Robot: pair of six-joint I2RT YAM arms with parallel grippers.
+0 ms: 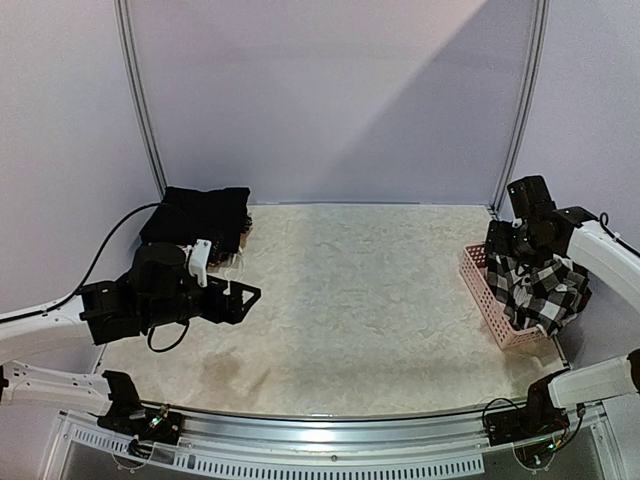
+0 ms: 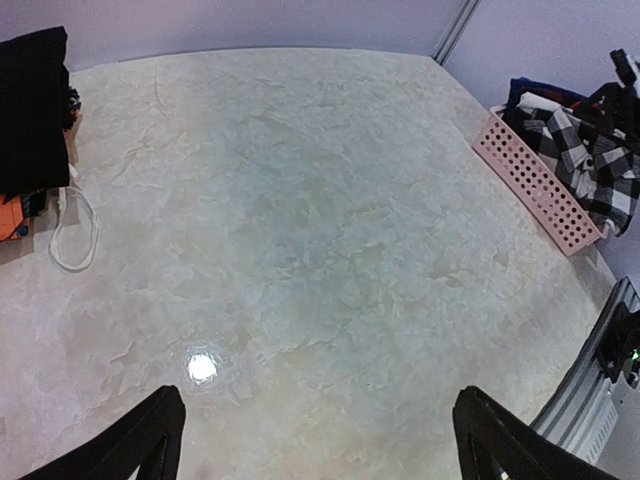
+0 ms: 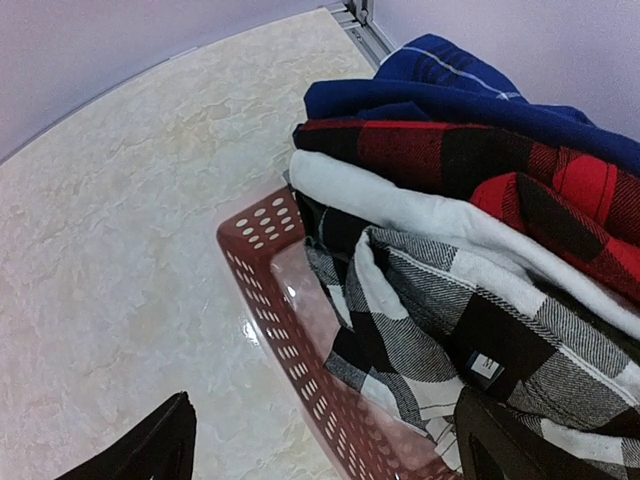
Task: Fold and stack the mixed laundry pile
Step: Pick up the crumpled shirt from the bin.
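Awaiting folding, checked and plaid clothes fill the basket; a black stack looks done; left claw and right claw hang spread, empty.

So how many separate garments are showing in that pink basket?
4: blue garment farthest back, red plaid garment next, then white garment, and black-and-white checked garment at the near end. More may be buried.

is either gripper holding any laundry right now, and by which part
Nothing is held. The left gripper hangs open over the table; the right gripper is open above the black-and-white checked garment in the perforated basket, gripping no cloth.
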